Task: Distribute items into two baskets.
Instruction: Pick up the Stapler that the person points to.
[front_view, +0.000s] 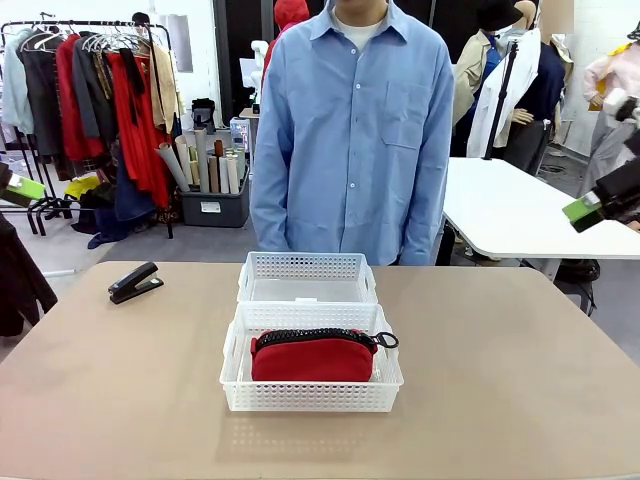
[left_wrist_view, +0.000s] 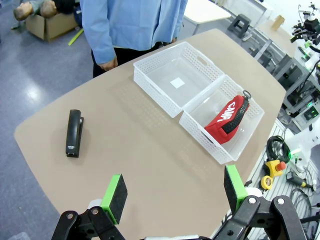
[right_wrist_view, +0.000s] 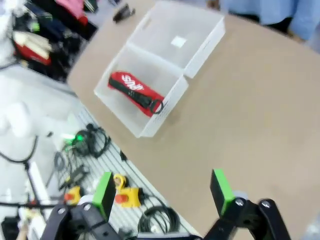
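Pouch (front_view: 313, 357) is laid lengthwise inside near basket (front_view: 312, 398), zipper up. Far basket (front_view: 306, 266) is butted against its far long edge. Stapler (front_view: 135, 282) is set well left of it, with bare table (front_view: 500, 380) between. Left gripper (left_wrist_view: 175, 190) and right gripper (right_wrist_view: 162, 189) are held high above it, jaws spread, nothing gripped.

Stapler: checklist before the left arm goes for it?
1. stapler lying free on the table, apart from both baskets: ok
2. left gripper open, nothing held: ok
3. far basket holds no item, room for the stapler: ok
4. red pouch inside the near basket: ok
5. person's hand away from the stapler: ok
6. right gripper open, high above the table: ok
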